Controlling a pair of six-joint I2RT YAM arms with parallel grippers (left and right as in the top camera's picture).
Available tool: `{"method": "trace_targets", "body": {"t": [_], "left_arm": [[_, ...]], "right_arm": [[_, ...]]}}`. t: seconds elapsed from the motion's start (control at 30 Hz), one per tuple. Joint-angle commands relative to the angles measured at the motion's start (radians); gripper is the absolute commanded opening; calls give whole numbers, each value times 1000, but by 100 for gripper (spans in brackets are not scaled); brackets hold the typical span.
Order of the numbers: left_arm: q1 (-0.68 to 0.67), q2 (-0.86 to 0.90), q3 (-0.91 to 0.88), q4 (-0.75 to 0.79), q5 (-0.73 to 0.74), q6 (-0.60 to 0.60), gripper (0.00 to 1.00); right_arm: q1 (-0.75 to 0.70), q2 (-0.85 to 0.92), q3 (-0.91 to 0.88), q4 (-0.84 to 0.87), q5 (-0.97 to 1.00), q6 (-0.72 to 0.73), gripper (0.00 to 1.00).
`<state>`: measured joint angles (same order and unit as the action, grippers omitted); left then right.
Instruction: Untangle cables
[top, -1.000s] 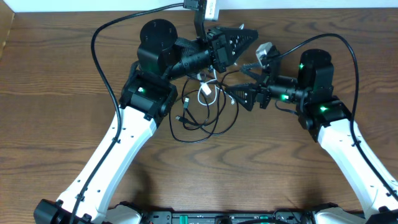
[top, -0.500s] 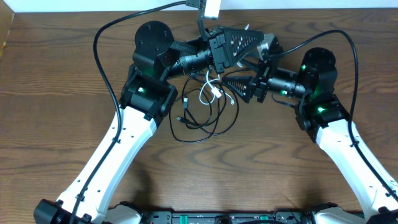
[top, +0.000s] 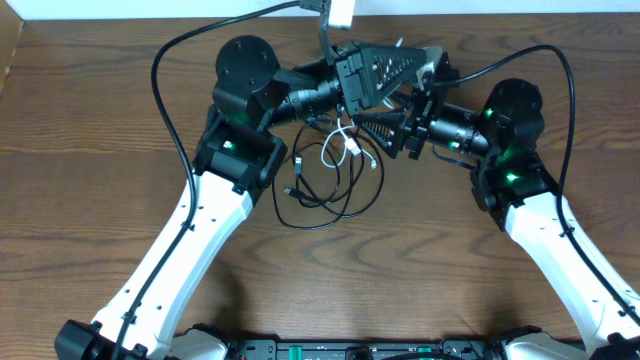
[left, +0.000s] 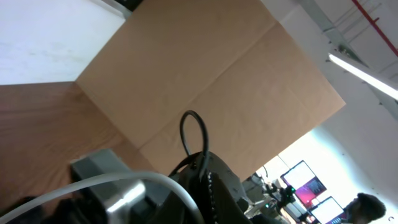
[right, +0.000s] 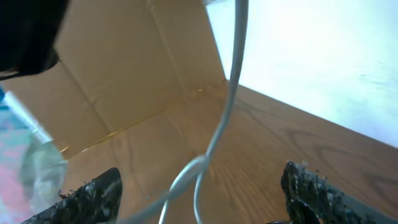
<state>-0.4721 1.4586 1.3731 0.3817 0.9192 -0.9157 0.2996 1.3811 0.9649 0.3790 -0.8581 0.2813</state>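
Two grippers converge: right gripper (right: 200, 173) has slid in, jaws wide astride white cable (right: 227, 106); left gripper (top: 418, 58) stays clamped shut above.

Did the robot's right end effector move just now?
Yes. The right end effector went up the picture, toward the table's far edge, away from the black cable loop.

Overhead, the white cable (top: 343, 148) runs up under the left pincer (top: 425, 58), so its far end's hidden. From the right wrist it's just a blur, cut off top and bottom, and the right pincer (right: 198, 186) is clipped by the bottom edge. Where it crosses the black cable (top: 320, 205) is too small to sort out.
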Motion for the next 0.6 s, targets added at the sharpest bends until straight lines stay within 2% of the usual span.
{"method": "trace_targets", "body": {"t": [0.0, 0.07, 0.13, 0.2, 0.27, 0.43, 0.57], "left_arm": [[-25, -7, 8, 30, 24, -6, 7], [-30, -7, 8, 46, 24, -7, 8], [-32, -7, 8, 53, 23, -6, 8], [-31, -7, 8, 54, 24, -6, 8], [-31, -7, 8, 54, 24, -6, 8], [-31, -7, 8, 54, 24, -4, 8], [-25, -7, 8, 37, 24, 44, 8]], "right_arm": [[16, -1, 2, 12, 69, 10, 75], [16, -1, 2, 14, 71, 11, 68], [16, -1, 2, 14, 71, 11, 56], [16, -1, 2, 14, 71, 11, 29], [16, -1, 2, 14, 71, 11, 19], [15, -1, 2, 13, 71, 10, 1], [15, -1, 2, -14, 71, 10, 1]]}}
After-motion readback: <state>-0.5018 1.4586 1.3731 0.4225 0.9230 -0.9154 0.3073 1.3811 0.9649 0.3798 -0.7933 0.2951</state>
